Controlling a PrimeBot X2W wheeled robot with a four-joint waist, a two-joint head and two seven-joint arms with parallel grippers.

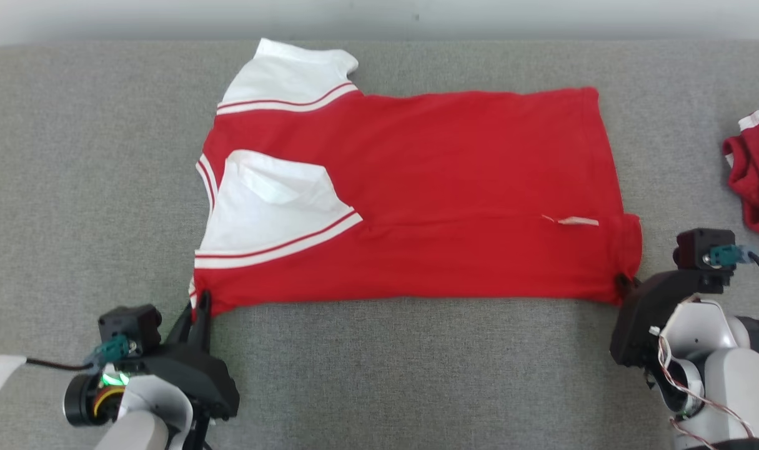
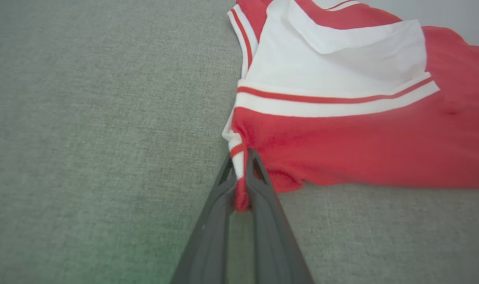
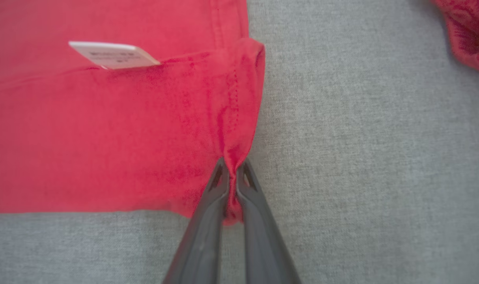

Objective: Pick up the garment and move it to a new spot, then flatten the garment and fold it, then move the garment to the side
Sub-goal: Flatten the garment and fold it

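A red shirt (image 1: 454, 187) lies spread flat on a grey fabric surface (image 1: 73, 156), across the middle of the head view. Its shoulder end points to the left of the frame and its hem to the right. It has two white sleeves with red stripes. One sleeve (image 1: 292, 75) sticks out at the upper left. The other (image 1: 273, 206) is folded in over the red body at centre left. A small white label (image 1: 578, 220) pokes out of a seam towards the lower right of the shirt.

The left gripper (image 1: 201, 306) reaches in from the lower left of the frame. It is clamped tight on the shirt's lower left corner. In the left wrist view, a bunched strip of red and white trim (image 2: 239, 157) is pinched between the two dark fingers (image 2: 219, 205), just below their tips.

The right gripper (image 1: 623, 284) reaches in from the lower right. It is likewise closed, on the lower right corner at the hem. In the right wrist view, a fold of red cloth is squeezed between its fingers, and a narrow ridge of cloth rises from the tips. Between the two grippers, the shirt's lower edge runs nearly straight across the frame.

A second garment (image 1: 757, 175), dark red with white trim, lies crumpled at the right edge of the head view, apart from the shirt.
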